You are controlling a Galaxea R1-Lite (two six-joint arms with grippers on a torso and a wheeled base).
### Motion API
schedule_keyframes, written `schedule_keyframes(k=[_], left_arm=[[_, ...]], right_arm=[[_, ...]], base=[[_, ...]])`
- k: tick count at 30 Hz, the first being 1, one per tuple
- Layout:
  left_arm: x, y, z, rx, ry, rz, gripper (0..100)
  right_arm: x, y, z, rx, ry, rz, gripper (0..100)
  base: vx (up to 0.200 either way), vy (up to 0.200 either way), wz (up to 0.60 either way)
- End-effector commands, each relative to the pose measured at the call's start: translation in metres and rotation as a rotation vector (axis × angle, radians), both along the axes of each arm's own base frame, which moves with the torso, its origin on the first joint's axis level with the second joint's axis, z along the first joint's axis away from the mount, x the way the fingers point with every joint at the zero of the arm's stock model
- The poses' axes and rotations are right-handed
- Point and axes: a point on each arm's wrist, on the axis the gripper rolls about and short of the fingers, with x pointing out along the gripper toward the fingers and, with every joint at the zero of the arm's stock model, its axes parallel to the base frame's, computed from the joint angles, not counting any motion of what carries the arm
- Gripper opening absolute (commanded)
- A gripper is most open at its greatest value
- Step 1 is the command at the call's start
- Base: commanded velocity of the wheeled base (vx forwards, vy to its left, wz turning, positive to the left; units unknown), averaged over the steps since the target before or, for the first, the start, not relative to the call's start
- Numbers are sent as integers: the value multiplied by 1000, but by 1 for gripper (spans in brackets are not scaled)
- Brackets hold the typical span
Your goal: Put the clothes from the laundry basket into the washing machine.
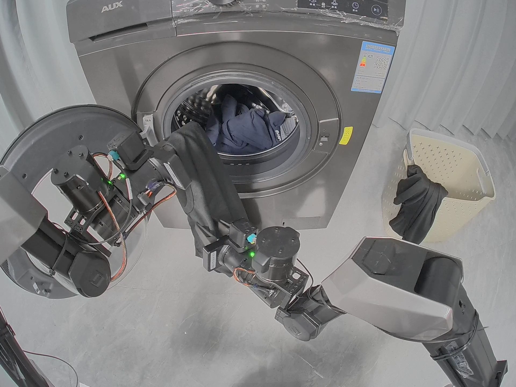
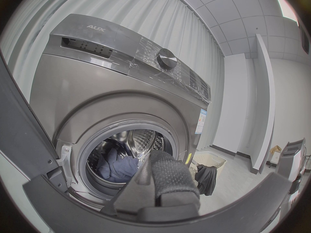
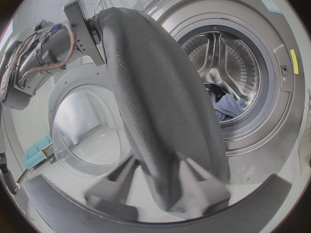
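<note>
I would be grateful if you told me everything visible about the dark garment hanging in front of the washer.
The dark grey garment looks like a textured, finely perforated knit and hangs as a long folded band. Its upper end is clamped in the left gripper, beside the rim of the open porthole of the washing machine. Its lower part passes between the parted fingers of the right gripper, with the tail dangling below.

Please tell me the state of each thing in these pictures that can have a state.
washing machine door: wide open.
drum: holds dark blue clothes.
grey garment: hanging before the opening, between both grippers.
left gripper: shut on the grey garment's top end.
right gripper: open, around the garment's lower end.
laundry basket: upright, black garment hanging over its rim.
</note>
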Motion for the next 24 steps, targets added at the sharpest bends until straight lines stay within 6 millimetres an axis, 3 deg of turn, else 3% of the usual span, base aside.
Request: schedule_keyframes(k=[1, 7, 8, 18, 24], left_arm=[[4, 2, -5, 4, 10, 9, 0], [6, 4, -6, 5, 13, 18, 0], [6, 5, -6, 5, 13, 19, 0], [9, 15, -8, 13, 20, 44, 0], [6, 21, -6, 16, 18, 52, 0]], right_arm=[[-9, -11, 20, 10, -2, -6, 0], [-27, -43, 50, -3, 9, -24, 0], [-28, -56, 59, -6, 7, -40, 0], [-26, -129, 86, -41, 4, -109, 0], [-30, -155, 108, -37, -54, -104, 0]], base=[[0, 0, 0], [0, 0, 0], [0, 0, 0], [0, 0, 0], [0, 0, 0]])
